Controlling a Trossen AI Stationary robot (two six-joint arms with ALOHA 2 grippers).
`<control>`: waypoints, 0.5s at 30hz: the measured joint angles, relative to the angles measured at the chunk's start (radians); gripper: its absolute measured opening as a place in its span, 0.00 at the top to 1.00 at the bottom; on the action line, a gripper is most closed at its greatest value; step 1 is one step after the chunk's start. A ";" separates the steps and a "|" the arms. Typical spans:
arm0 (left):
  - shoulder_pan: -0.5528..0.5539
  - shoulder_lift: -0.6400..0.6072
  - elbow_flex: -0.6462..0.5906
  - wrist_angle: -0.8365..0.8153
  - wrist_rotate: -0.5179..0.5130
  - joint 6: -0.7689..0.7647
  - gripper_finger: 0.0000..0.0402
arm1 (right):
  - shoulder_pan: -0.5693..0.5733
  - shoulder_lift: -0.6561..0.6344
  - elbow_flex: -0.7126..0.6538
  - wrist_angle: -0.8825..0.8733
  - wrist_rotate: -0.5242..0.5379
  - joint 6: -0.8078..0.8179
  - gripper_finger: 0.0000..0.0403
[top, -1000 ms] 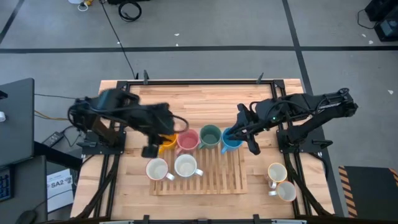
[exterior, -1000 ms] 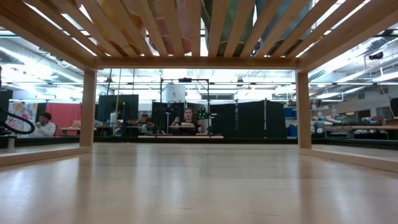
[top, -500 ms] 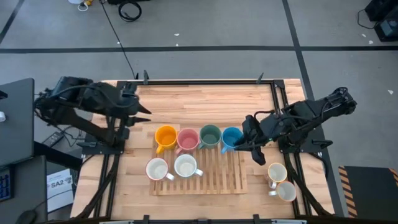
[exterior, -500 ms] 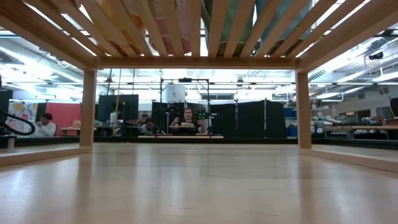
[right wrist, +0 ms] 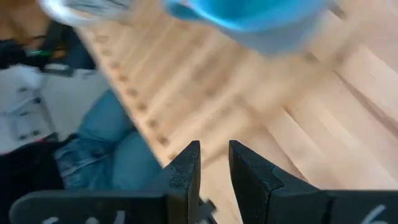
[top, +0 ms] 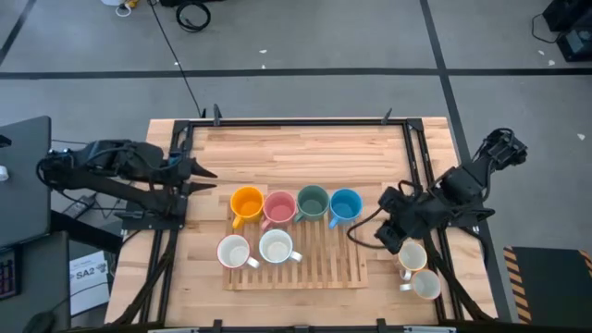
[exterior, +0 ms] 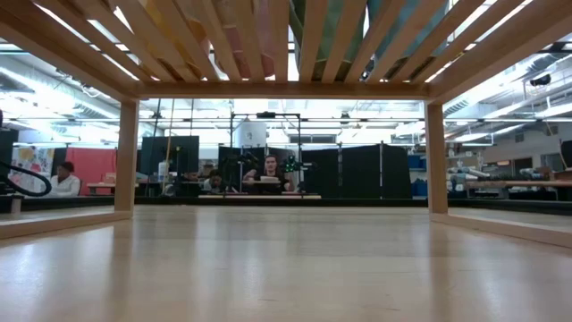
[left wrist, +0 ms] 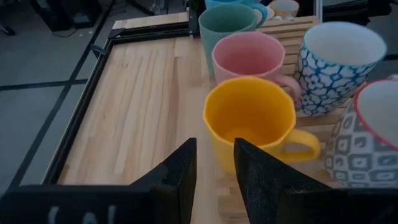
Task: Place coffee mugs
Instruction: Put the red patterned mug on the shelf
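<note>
We've got six mugs on the slatted rack (top: pixel 324 264), all empty: orange mug (top: pixel 246 203), pink mug (top: pixel 279 207), green mug (top: pixel 313 203), blue mug (top: pixel 345 205), plus two white mugs (top: pixel 234 251) in front. Both the left gripper (top: pixel 201 174) and the right gripper (top: pixel 381 232) are slightly open, holding nothing.

A wooden table (top: pixel 305 148) carries a slatted wooden rack (top: pixel 324 259) and, beside its right edge, two cream mugs (top: pixel 418 270) that seem to stand on the bare tabletop; six mugs sit on the rack
</note>
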 joint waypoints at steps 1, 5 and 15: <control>0.000 -0.017 -0.028 0.018 0.000 0.000 0.72 | 0.017 0.001 -0.006 -0.031 0.002 0.048 0.78; 0.000 -0.070 -0.119 0.082 0.000 0.000 0.72 | 0.068 0.001 -0.031 -0.156 0.003 0.234 0.78; 0.000 -0.094 -0.205 0.120 0.000 0.000 0.72 | 0.159 -0.003 -0.056 -0.400 -0.062 0.574 0.78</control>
